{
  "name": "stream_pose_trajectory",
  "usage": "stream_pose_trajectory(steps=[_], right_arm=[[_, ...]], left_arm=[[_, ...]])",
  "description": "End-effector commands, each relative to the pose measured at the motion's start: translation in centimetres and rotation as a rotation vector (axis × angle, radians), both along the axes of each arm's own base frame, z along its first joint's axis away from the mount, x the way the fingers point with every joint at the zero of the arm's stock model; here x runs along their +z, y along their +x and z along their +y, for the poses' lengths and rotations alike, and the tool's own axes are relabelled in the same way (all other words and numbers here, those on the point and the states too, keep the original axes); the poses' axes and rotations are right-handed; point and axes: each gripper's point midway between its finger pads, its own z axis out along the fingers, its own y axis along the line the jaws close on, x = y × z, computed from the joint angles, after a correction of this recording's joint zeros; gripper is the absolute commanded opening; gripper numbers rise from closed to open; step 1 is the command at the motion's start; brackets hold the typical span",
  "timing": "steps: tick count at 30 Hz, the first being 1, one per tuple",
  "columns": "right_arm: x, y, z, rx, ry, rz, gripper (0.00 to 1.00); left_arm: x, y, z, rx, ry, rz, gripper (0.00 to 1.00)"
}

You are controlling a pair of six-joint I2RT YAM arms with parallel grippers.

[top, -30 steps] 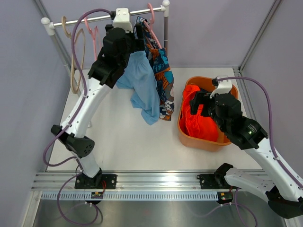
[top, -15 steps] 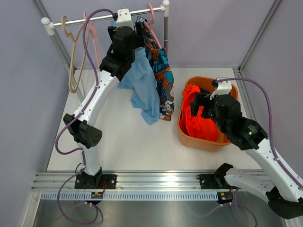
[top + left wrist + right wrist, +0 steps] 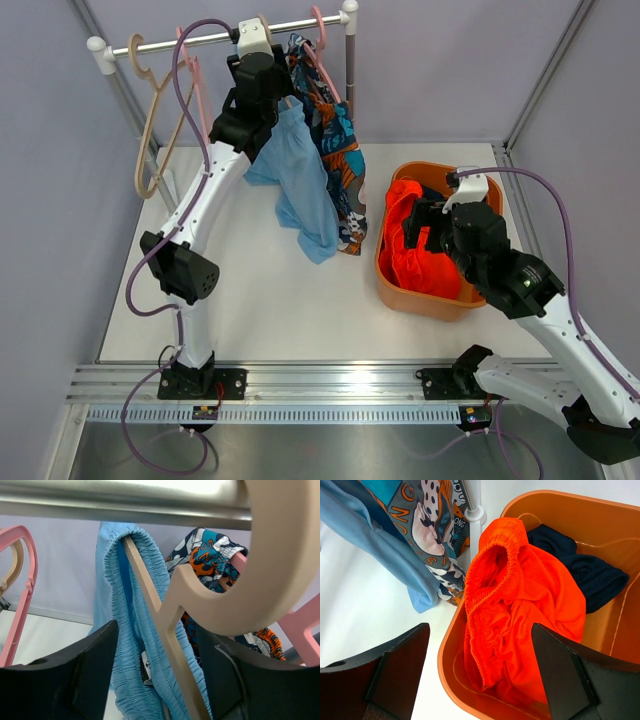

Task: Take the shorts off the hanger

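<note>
Light blue shorts (image 3: 117, 630) hang at the desk's far edge on a beige hanger (image 3: 225, 615) — its neck lies between the spread, empty jaws of the left gripper (image 3: 157, 670); the right gripper (image 3: 477, 675), likewise parted, is well apart.

This is a robot test cell in a lab, not a home. Plain lavender-grey wall panels (image 3: 440, 60) set in bare aluminium posts (image 3: 545, 75) box in a white tabletop (image 3: 270, 300). Two white-and-black arms (image 3: 205, 195) are bolted to a slotted metal rail (image 3: 330, 385) along the near edge, with purple cables (image 3: 515, 170) looping off them. The only furnishings are a small clothes rack (image 3: 200, 40) at the far side, hung with shorts (image 3: 300, 190), and an orange tub (image 3: 420, 302) on the right.
</note>
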Motion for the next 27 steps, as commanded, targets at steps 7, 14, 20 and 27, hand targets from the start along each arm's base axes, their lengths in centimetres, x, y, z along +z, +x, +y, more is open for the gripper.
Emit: stream_pose_trajectory(steps=[7,14,20,27], right_arm=[[0.0,0.4,0.1,-0.014,0.017,-0.009,0.91],[0.2,0.3,0.1,-0.012,0.025,-0.013,0.91],[0.1,0.5,0.1,-0.018,0.022,-0.013,0.91],[0.3,0.6,0.3,-0.013,0.026,-0.016,0.91]], left_arm=[[3.1,-0.8,0.0,-0.030,-0.035,-0.060,0.31],[5.1,-2.1,1.0,-0.028,0.015,-0.081,0.00],[8.4,-3.5,1.2,-0.065,0.051,-0.144,0.00],[11.0,-5.5,1.8,-0.087,0.073,-0.189,0.00]])
